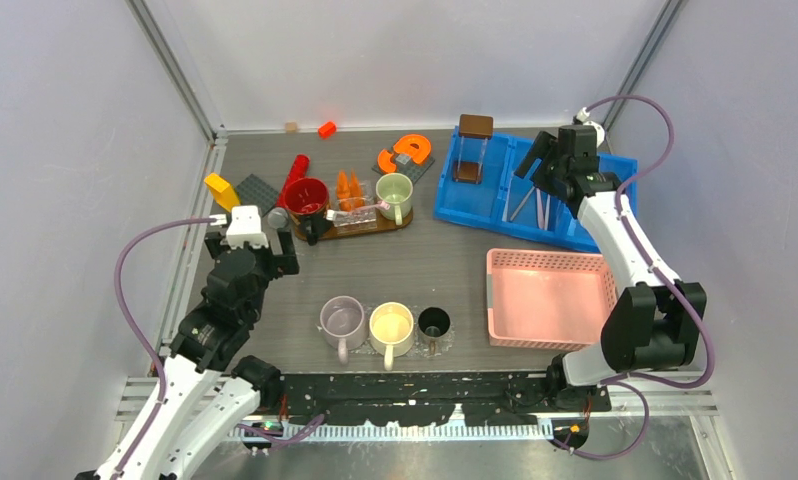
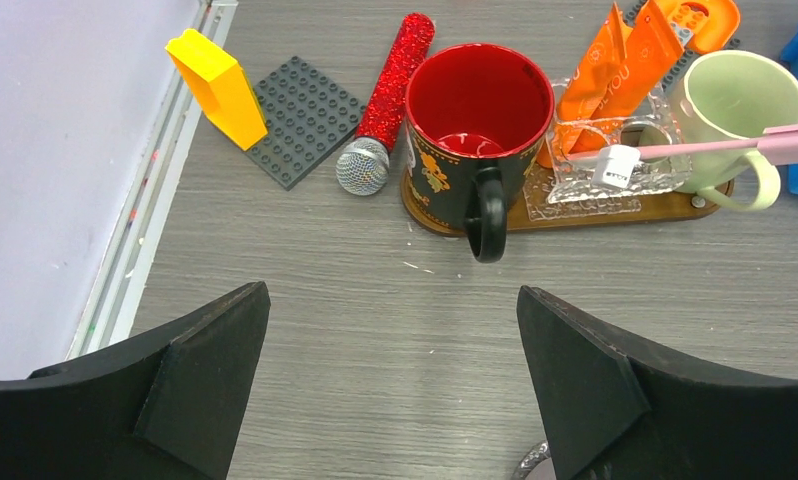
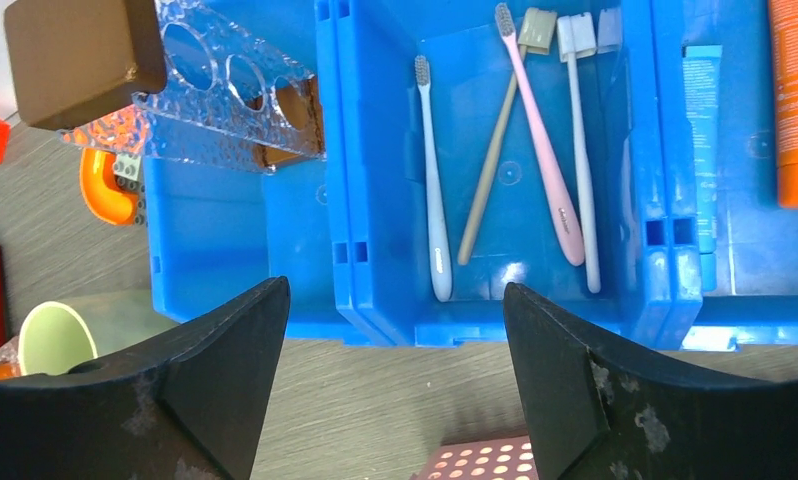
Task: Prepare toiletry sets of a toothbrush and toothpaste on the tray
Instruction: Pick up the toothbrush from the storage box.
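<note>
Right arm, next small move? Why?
Likely lower the right gripper onto the white toothbrush in the blue bin. Its jaws stand open above that compartment with nothing held, and the brush lies almost between them.

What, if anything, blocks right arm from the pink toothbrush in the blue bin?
Probably nothing, so yes. The right gripper hangs open over the blue bin; the pink toothbrush lies uncovered, though it crosses a tan toothbrush and a white toothbrush lies close.
</note>
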Robot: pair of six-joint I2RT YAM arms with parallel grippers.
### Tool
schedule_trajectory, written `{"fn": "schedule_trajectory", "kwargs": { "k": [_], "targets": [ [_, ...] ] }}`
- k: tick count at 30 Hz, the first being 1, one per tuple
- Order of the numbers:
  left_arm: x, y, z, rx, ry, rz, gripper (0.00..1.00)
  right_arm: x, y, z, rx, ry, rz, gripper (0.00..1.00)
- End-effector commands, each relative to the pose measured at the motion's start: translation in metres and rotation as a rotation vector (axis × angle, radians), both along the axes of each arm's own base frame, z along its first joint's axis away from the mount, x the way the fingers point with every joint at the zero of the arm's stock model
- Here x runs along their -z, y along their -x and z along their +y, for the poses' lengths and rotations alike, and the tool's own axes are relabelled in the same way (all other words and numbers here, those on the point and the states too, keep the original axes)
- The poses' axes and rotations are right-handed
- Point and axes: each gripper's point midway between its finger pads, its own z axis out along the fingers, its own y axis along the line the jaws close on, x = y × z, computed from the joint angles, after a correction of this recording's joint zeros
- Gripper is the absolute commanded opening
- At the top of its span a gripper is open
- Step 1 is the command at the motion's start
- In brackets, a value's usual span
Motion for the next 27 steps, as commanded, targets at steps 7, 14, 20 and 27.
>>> {"fn": "schedule_trajectory", "kwargs": {
  "k": [7, 14, 20, 27],
  "targets": [
    [-0.004, -0.007, -0.006, 0.014, 0.010, -0.017, 0.98, 0.003, -0.027, -0.024, 0.082, 0.122, 0.015, 0.83],
    [0.001, -0.010, -0.007, 0.013, 0.004, 0.002, 0.98, 0.010, -0.038, -0.017, 0.068, 0.091, 0.009, 0.76],
    [0.009, -0.014, -0.009, 0.010, -0.017, 0.036, 0.98, -0.006, -0.044, -0.006, 0.003, 0.080, -0.052, 0.72],
    [0.006, -0.013, -0.005, -0.005, -0.017, 0.017, 0.98, -0.003, -0.051, -0.014, 0.033, 0.138, -0.043, 0.72]
  ]
}}
